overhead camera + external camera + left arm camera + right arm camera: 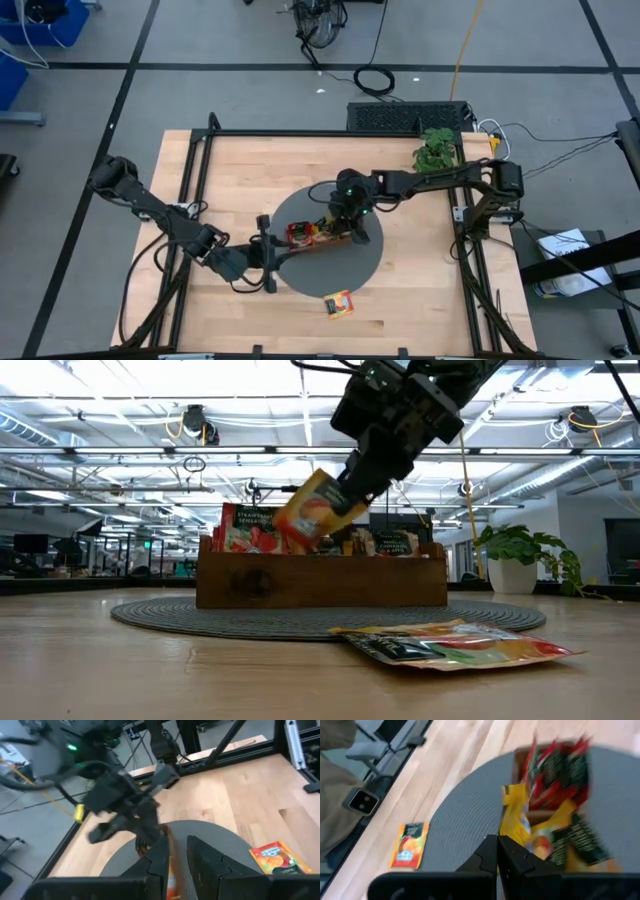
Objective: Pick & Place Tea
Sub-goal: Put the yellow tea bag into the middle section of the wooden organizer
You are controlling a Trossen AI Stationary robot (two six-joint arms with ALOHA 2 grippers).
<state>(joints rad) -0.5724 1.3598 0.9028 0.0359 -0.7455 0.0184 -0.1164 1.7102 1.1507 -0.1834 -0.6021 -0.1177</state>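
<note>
One orange-yellow tea packet (318, 508) hangs clamped in the right pincer (352, 490) above the wooden tray (320, 582); another lies on the table (340, 304). Light, thin, slippery: pinch an edge. Left pincer (270, 255): partly open.

Robotics lab — open hall, ceiling trusses (150, 455), framed workbench (420, 290).

Grey floor (250, 95) with dark seams surrounds the wooden table (400, 290). A potted plant (435, 150) stands at the table's far edge; strip lights (120, 452) hang overhead.
</note>
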